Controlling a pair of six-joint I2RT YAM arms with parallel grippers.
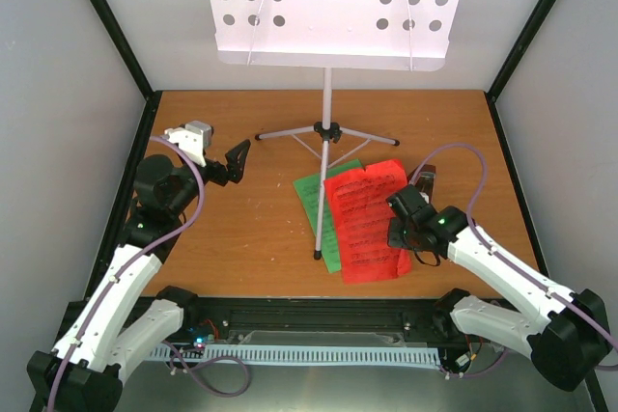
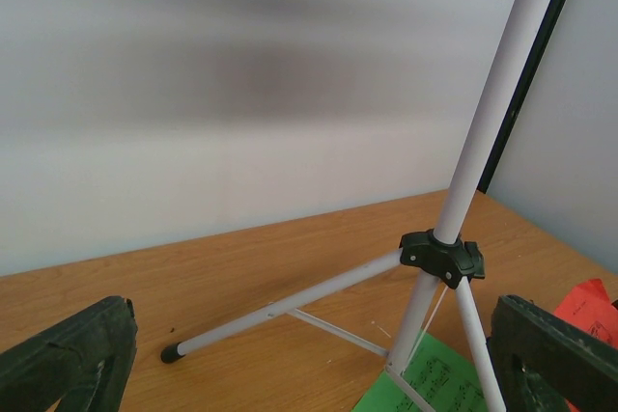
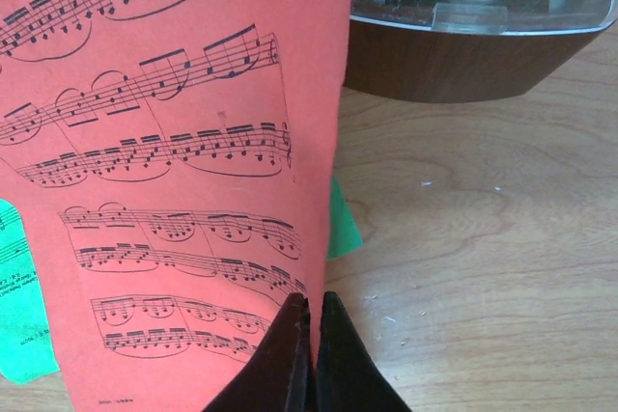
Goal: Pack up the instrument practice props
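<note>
Wooden counter (image 1: 241, 238) is viewed from above. The silver tripod stand (image 1: 326, 94) is set upright toward 12 o'clock with its three legs spread on the wood. The white perforated tray (image 1: 338, 7) is carried at its top. One leg is run toward 6 o'clock across the green music sheet (image 1: 311, 195), which is laid flat near centre. The red music sheet (image 1: 365, 224) is lapped over the green one on its 3 o'clock side, and its right edge is curled up off the wood. The dark-brown metronome (image 1: 426, 180), clear cover on, is stood just beyond the red sheet, at 2 o'clock from it. Right pincer (image 3: 311, 306) is clamped tight on the red sheet's right edge, as recorded in the wrist view. Left pincer (image 2: 309, 359) is held at 9 o'clock with its fingers spread wide and nothing between them. It is pointed at the stand's leg hub and is apart from it.
</note>
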